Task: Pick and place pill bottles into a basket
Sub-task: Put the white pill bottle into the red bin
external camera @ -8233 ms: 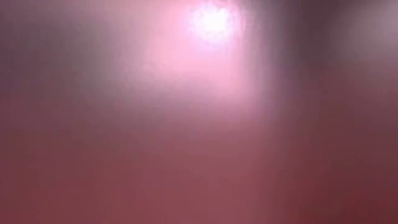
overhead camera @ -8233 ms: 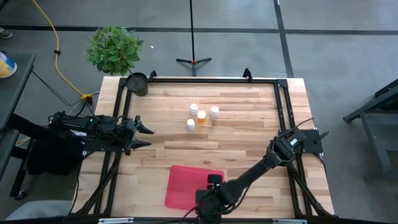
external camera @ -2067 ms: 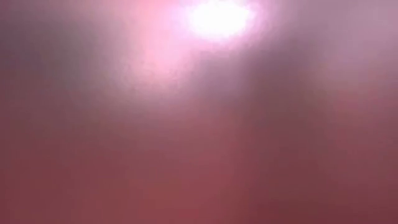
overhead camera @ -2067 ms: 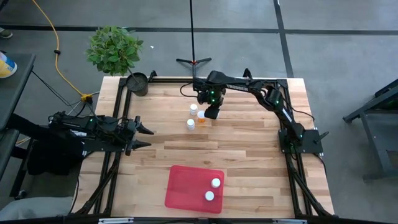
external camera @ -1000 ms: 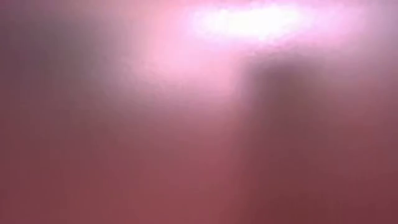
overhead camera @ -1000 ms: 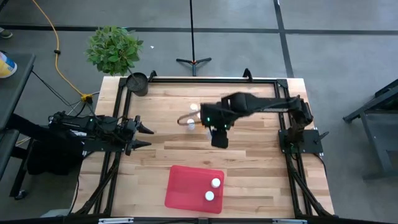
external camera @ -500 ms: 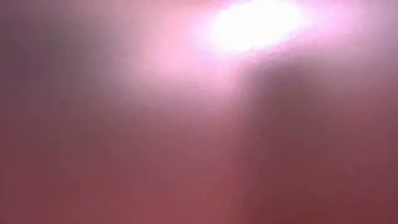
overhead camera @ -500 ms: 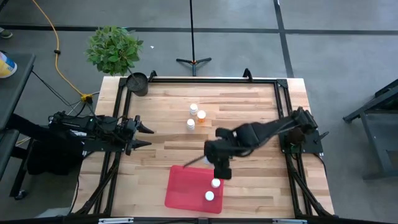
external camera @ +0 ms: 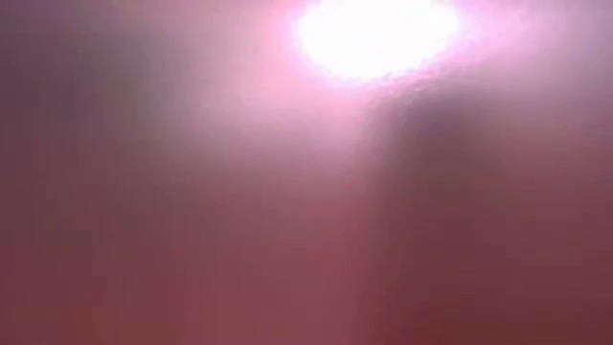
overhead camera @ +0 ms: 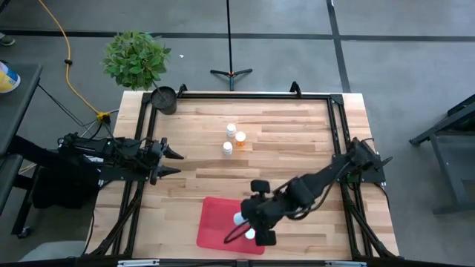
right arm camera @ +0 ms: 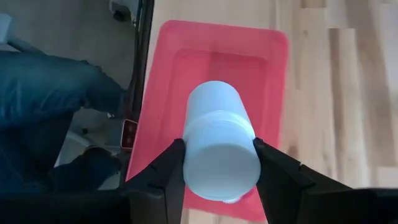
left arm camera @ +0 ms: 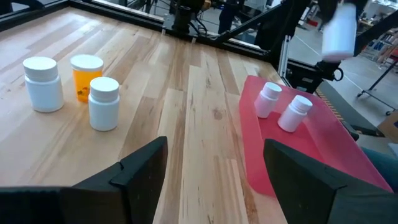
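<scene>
Red basket [overhead camera: 219, 220] sits at the near edge of the bench [overhead camera: 297, 141]. Above it, the right end effector [right arm camera: 217, 163] is clenched on a pill bottle [right arm camera: 219, 144]. Two pill bottles [left arm camera: 281, 107] lie in the basket. Farther off, three bottles [overhead camera: 234, 139] stand on the wood. At the left edge, the left end effector [overhead camera: 173, 162] waits with its fingers apart, holding nothing.
</scene>
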Robot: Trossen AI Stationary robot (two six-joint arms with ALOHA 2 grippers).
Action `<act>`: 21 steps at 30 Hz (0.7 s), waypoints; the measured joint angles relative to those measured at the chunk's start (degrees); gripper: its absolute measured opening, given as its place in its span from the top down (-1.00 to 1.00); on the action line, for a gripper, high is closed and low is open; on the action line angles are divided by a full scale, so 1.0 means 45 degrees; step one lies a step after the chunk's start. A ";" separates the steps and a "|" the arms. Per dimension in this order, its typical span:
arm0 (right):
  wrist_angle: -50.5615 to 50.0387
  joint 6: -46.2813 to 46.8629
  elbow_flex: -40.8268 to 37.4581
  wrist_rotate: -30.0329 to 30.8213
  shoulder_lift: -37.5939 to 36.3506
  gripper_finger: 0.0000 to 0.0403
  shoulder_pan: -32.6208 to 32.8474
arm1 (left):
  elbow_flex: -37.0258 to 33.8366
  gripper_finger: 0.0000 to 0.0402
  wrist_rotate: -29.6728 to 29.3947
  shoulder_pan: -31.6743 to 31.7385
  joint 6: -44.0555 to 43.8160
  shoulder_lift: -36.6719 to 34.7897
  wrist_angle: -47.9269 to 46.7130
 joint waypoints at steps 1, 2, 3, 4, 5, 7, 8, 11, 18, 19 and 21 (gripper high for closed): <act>0.0129 -0.0003 0.0000 -0.0046 0.0205 0.27 0.0085 | 0.0002 -0.49 -0.0005 0.0000 -0.0031 0.0003 0.0010; 0.0326 -0.0003 0.0000 -0.0134 0.0429 0.27 0.0155 | 0.0000 -0.49 -0.0005 0.0000 -0.0034 0.0001 0.0010; 0.0505 -0.0008 0.0000 -0.0310 0.0641 0.27 0.0210 | 0.0000 -0.49 -0.0005 0.0000 -0.0036 0.0001 0.0017; 0.0664 -0.0018 0.0000 -0.0448 0.0872 0.27 0.0270 | 0.0000 -0.49 -0.0006 0.0000 -0.0036 0.0000 0.0035; 0.0794 -0.0042 0.0000 -0.0585 0.1091 0.27 0.0319 | 0.0000 -0.49 -0.0005 0.0000 -0.0036 0.0000 0.0040; 0.1037 -0.0061 -0.0010 -0.0755 0.1478 0.27 0.0403 | 0.0000 -0.49 -0.0010 0.0000 -0.0036 0.0001 0.0129; 0.1180 -0.0061 -0.0015 -0.0820 0.1623 0.27 0.0429 | 0.0000 -0.49 -0.0013 0.0000 -0.0036 0.0001 0.0165; 0.1382 -0.0053 -0.0015 -0.1029 0.1973 0.27 0.0495 | 0.0000 -0.49 -0.0019 0.0000 -0.0036 0.0000 0.0214; 0.1675 0.0007 -0.0015 -0.1295 0.2361 0.27 0.0501 | 0.0000 -0.49 -0.0029 0.0000 -0.0036 0.0000 0.0209; 0.1675 0.0003 -0.0015 -0.1376 0.2412 0.27 0.0468 | 0.0000 -0.49 -0.0029 0.0000 -0.0036 0.0000 0.0207; 0.1670 0.0012 -0.0015 -0.1539 0.2551 0.27 0.0350 | 0.0004 -0.49 -0.0029 0.0000 -0.0036 0.0001 0.0199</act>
